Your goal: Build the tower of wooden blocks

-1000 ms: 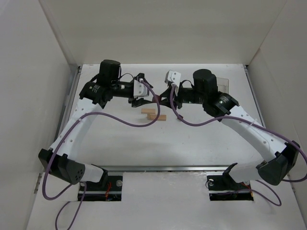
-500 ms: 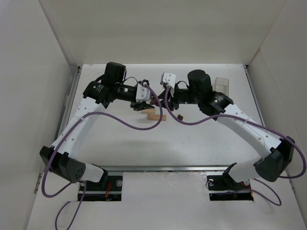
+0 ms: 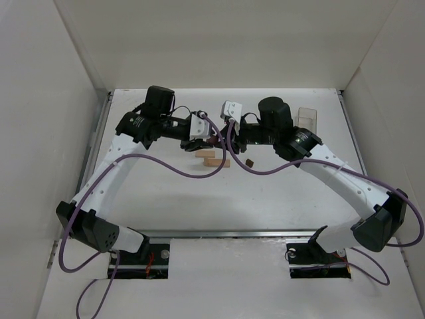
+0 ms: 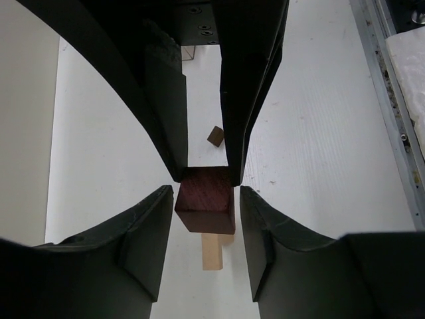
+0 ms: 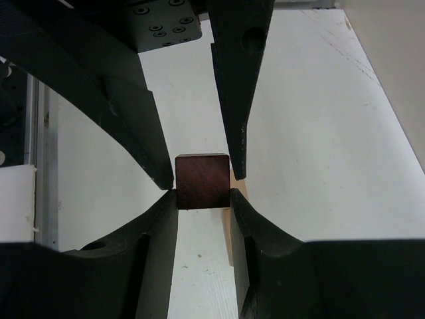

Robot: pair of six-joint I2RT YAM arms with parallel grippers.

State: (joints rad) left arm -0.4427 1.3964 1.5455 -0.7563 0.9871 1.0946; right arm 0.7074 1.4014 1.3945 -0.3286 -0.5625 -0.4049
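A dark reddish-brown block [image 3: 214,138] hangs above the table between my two grippers, which meet tip to tip. My right gripper [image 3: 222,136] is shut on it; in the right wrist view its jaws [image 5: 203,199] press both sides of the block [image 5: 202,181]. My left gripper [image 3: 203,137] is open around the same block [image 4: 205,207], with a small gap on each side of it [image 4: 206,196]. Two light tan bars [image 3: 212,159] lie on the table just below. One tan bar [image 4: 212,251] shows under the block. A small dark piece [image 3: 250,162] lies to their right and shows in the left wrist view [image 4: 215,135].
A clear plastic box [image 3: 305,118] stands at the back right, behind the right arm. White walls close in the table [image 3: 166,199] on the left, back and right. Purple cables loop from both arms over the table's middle.
Both grippers have moved toward each other and now meet over the tan bars around the dark block. The small dark piece now shows on the table right of the bars.
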